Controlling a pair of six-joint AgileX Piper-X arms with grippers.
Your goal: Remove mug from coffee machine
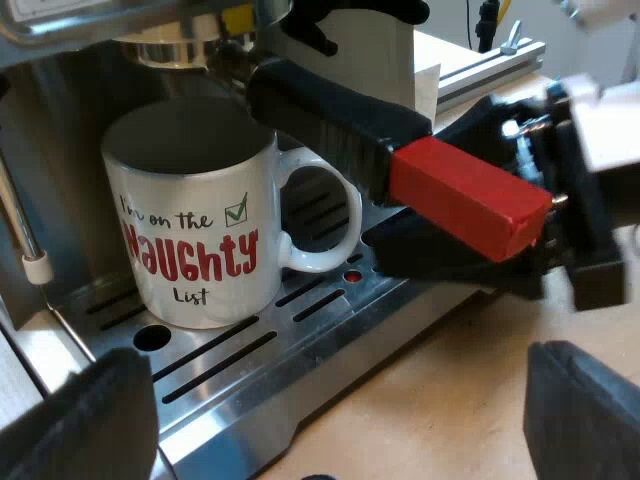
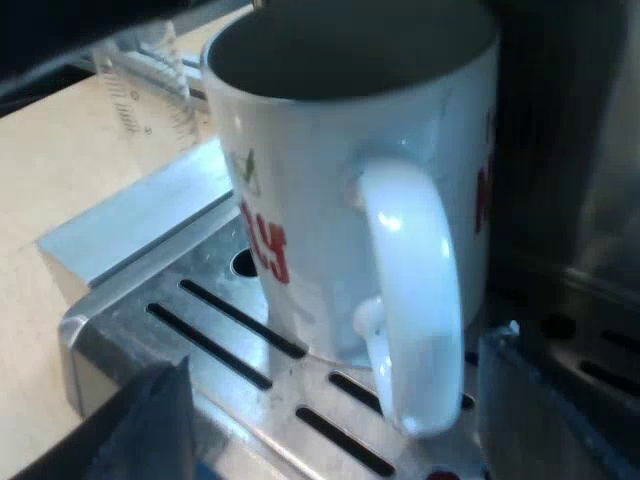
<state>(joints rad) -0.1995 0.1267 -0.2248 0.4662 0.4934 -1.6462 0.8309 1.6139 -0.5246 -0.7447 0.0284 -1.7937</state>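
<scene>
Mug (image 1: 195, 240) on drip tray (image 1: 300, 350) under machine spout; inside dark, can't tell contents. My right gripper (image 2: 340, 425) spread wide either side of mug handle (image 2: 415, 290), nothing held. Left gripper (image 1: 330, 420) wide, empty. Risk: lift knocks rim into holder handle (image 1: 465, 195) overhead, mug tips, spills.

Fingers wide apart on left gripper (image 1: 338, 425) and right gripper (image 2: 335, 420).

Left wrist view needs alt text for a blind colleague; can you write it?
A white mug printed Naughty List stands on the slotted drip tray of the espresso machine, under the locked-in holder whose red-ended handle juts out above the mug's handle. The right gripper sits beneath that red end; the left gripper's jaws are open nearby.
</scene>
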